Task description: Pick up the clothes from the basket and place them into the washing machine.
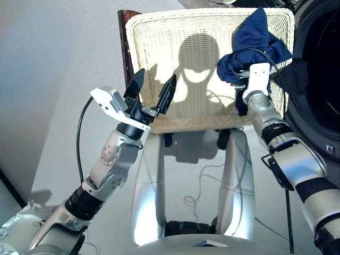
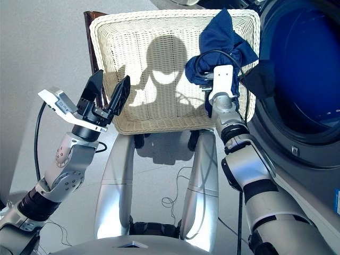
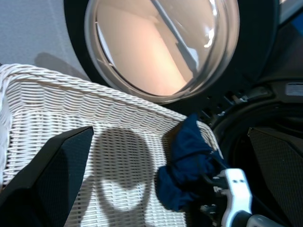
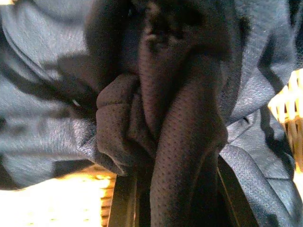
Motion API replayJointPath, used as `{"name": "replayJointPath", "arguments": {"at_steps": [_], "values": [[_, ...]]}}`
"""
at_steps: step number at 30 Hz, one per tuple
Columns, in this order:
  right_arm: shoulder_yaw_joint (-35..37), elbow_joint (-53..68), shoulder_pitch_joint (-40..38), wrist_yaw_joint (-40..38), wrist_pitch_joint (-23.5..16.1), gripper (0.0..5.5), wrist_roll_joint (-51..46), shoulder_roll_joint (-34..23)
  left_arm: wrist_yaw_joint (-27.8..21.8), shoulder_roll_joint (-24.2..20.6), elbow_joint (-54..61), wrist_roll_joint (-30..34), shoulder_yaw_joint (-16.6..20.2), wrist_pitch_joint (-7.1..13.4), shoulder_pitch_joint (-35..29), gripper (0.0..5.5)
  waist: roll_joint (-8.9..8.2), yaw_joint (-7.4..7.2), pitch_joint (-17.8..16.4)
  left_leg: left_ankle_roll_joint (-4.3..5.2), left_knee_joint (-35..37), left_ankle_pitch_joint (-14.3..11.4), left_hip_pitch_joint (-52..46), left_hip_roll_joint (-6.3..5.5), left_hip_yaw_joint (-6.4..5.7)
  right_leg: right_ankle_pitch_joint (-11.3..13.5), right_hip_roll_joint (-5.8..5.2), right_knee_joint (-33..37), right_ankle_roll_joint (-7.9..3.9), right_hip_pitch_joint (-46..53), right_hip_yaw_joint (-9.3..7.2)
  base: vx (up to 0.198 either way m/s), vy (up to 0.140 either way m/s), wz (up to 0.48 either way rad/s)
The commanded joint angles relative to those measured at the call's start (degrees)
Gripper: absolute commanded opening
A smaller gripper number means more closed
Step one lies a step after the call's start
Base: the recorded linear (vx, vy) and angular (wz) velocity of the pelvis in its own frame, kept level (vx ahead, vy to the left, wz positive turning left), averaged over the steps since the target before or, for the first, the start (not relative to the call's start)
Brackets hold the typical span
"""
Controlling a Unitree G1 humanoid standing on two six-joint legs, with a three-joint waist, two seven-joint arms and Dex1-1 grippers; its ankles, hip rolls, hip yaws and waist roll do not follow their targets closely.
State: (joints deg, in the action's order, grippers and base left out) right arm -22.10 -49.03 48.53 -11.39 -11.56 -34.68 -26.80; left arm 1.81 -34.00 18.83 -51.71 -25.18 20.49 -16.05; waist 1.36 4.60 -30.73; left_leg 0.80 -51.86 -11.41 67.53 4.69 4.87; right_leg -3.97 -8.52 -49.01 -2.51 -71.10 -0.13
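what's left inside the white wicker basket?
Only the bunched navy blue garment, at the cream-white woven wicker basket's corner nearest the washing machine, gripped by the right hand. Anything beneath that cloth is hidden.

Laundry area of a home: a dark front-loading washing machine (image 2: 303, 79) with its round glass door (image 3: 161, 47) open, a cream wicker basket (image 1: 175, 69) of clothes alongside, plain pale floor (image 1: 53, 79).

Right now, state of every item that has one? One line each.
navy garment: bunched up, held by the right gripper at the basket's machine-side corner.
basket: otherwise bare inside.
washing machine: door swung open, drum exposed.
black garment: draped at the porthole rim.
left gripper: jaws open, holding nothing, over the basket's near rim.
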Motion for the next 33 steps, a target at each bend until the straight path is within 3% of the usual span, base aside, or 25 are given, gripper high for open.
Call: {"name": "replayJointPath", "arguments": {"at_steps": [1, 8, 13, 17, 18, 19, 22, 23, 24, 25, 27, 28, 33], "values": [[2.23, 8.77, -4.68, -0.80, -7.02, 0.00, -1.92, -0.55, -0.12, 1.38, 6.62, 1.17, 2.67, 2.00, 2.72, 5.50, 1.54, -2.12, 0.94, 2.83, 8.65, 6.01, -1.71, -0.75, -1.45, 0.41, -0.25, 3.39, -2.82, 3.10, -1.44, 0.000, 0.000, 0.000], [9.60, 14.13, -15.85, -1.01, -11.69, 0.00, -6.25, 3.32, -0.52, 1.53, 5.66, 1.23, 3.88, 2.71, 3.54, 5.50, 1.19, -3.39, 0.94, 2.79, 9.37, 5.91, -2.33, -0.69, -1.41, 0.06, 0.01, 3.83, -2.95, 3.35, -1.25, 0.000, 0.000, 0.000], [12.92, 15.25, -18.93, -0.53, -14.15, 0.00, -11.00, 5.11, -0.49, 1.84, 5.56, 1.28, 4.34, 3.17, 3.90, 5.50, 0.95, -3.93, 0.94, 2.82, 9.01, 5.72, -2.30, -0.69, -1.55, -0.03, 0.22, 3.84, -2.98, 3.48, -1.10, 0.000, 0.000, 0.000], [18.57, 14.55, -17.79, 1.82, -18.84, 0.00, -25.35, 9.03, -0.05, 2.55, 5.46, 0.22, 4.07, 3.41, 3.85, 5.50, 0.98, -4.11, 0.94, 2.87, 8.70, 5.34, -2.26, -0.73, -1.58, -0.21, 0.29, 3.38, -3.08, 3.37, -1.03, -0.024, 0.006, -0.002], [20.03, 14.61, -16.97, 3.10, -19.67, 0.00, -29.54, 10.03, 0.17, 2.68, 5.56, -0.04, 4.19, 3.51, 3.52, 5.50, 1.00, -4.19, 0.94, 2.55, 9.41, 7.32, -1.07, -0.78, -1.29, 1.68, 0.24, 4.27, -2.70, 2.24, -1.15, 0.000, 0.000, 0.000], [21.69, 14.18, -16.66, 3.75, -21.00, 0.00, -33.76, 10.97, 0.42, 2.88, 5.54, -0.30, 4.00, 3.55, 3.67, 5.50, 1.04, -4.14, 0.94, 2.90, 8.74, 5.32, -2.18, -0.79, -1.59, -0.19, 0.34, 3.37, -3.10, 3.23, -0.97, 0.000, 0.000, 0.000], [24.47, 14.07, -15.91, 5.49, -21.88, 0.00, -42.46, 12.41, 0.90, 3.01, 5.87, -0.90, 4.02, 2.95, 3.55, 5.50, 0.89, -4.37, 0.94, 2.98, 8.60, 5.55, -1.80, -0.71, -1.60, 0.04, 0.35, 3.30, -3.07, 2.94, -1.00, 0.030, 0.004, -0.004], [25.38, 13.84, -15.86, 5.86, -22.24, 0.00, -44.16, 12.32, 1.01, 2.99, 5.97, -0.98, 4.03, 2.68, 3.82, 5.50, 0.80, -4.37, 0.94, 3.01, 8.08, 5.11, -1.87, -0.74, -1.66, -0.30, 0.38, 2.91, -3.09, 3.02, -0.97, -0.098, 0.010, -0.006], [26.28, 13.74, -15.27, 6.42, -22.52, 0.00, -46.58, 12.26, 1.00, 2.95, 6.07, -1.12, 4.20, 2.54, 3.74, 5.50, 0.71, -4.38, 0.94, 2.69, 8.54, 6.86, -0.74, -0.76, -1.48, 1.40, 0.32, 3.53, -2.74, 2.01, -1.14, 0.000, 0.000, 0.000], [27.04, 13.31, -14.92, 6.60, -22.98, 0.00, -48.39, 12.00, 1.20, 2.93, 5.97, -1.15, 4.12, 2.47, 3.85, 5.50, 0.66, -4.32, 0.94, 3.04, 7.98, 5.05, -1.88, -0.74, -1.78, -0.25, 0.42, 2.70, -3.14, 2.96, -0.94, 0.000, 0.000, 0.000], [28.59, 12.53, -13.22, 6.67, -23.80, 0.00, -50.96, 10.77, 1.44, 2.73, 6.12, -1.15, 4.07, 2.29, 3.54, 5.50, 0.48, -4.32, 0.94, 2.82, 8.16, 6.70, -0.71, -0.74, -1.63, 1.43, 0.24, 3.28, -2.84, 2.06, -1.08, 0.000, 0.000, 0.000], [28.91, 12.32, -12.60, 6.59, -24.04, 0.00, -51.58, 10.23, 1.44, 2.68, 6.14, -1.05, 3.95, 2.21, 3.53, 5.50, 0.47, -4.27, 0.94, 3.13, 7.50, 4.98, -1.72, -0.73, -1.97, -0.18, 0.37, 2.37, -3.18, 2.96, -0.88, 0.000, 0.000, 0.000], [31.84, 10.87, -5.86, 5.79, -26.38, 0.00, -54.60, 4.73, 1.60, 1.94, 6.73, -0.60, 4.39, 2.34, 2.92, 5.50, 0.24, -3.96, 0.94, 3.27, 7.44, 5.25, -1.62, -0.74, -2.20, 0.13, 0.37, 2.17, -3.24, 2.85, -0.88, -0.001, 0.001, -0.002]]}}
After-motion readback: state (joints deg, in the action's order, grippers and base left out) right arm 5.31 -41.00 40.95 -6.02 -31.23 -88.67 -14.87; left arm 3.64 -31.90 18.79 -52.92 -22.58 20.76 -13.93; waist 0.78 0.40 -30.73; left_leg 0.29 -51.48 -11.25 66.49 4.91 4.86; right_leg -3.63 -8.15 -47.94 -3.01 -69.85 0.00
